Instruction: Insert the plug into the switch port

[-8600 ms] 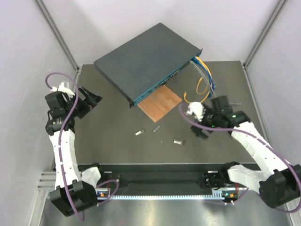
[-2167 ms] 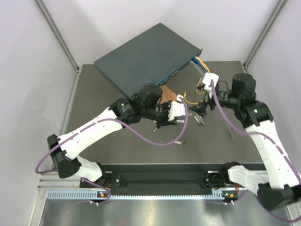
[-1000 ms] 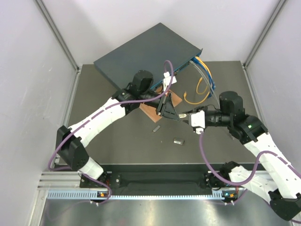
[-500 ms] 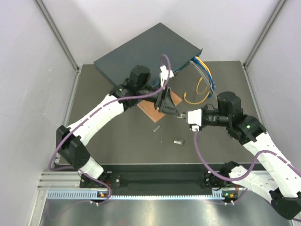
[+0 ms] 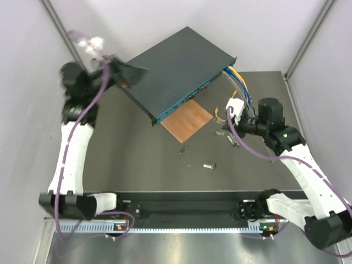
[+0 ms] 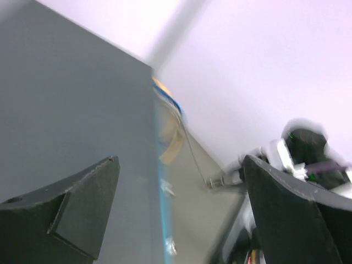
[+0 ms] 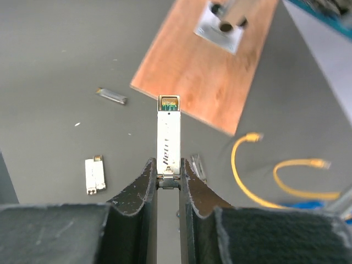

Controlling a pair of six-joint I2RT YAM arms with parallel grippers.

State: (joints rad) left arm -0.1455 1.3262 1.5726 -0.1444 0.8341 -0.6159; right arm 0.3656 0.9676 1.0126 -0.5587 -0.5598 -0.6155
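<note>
While the right hand (image 7: 168, 168) pinches the silver rectangular plug (image 7: 168, 137) at middle right, the plug's tip points at the near edge of the thin brown wooden square (image 5: 187, 121). The large dark blue-grey metal switch (image 5: 173, 69) sits upper centre, teal face turned lower right, far corner jutting past the back edge of the dark surface (image 5: 126, 159). And the left hand (image 5: 132, 70), fingers spread, hovers by the switch's left corner. Half a second ago it reached over the square, so mid-frame is open now!
</note>
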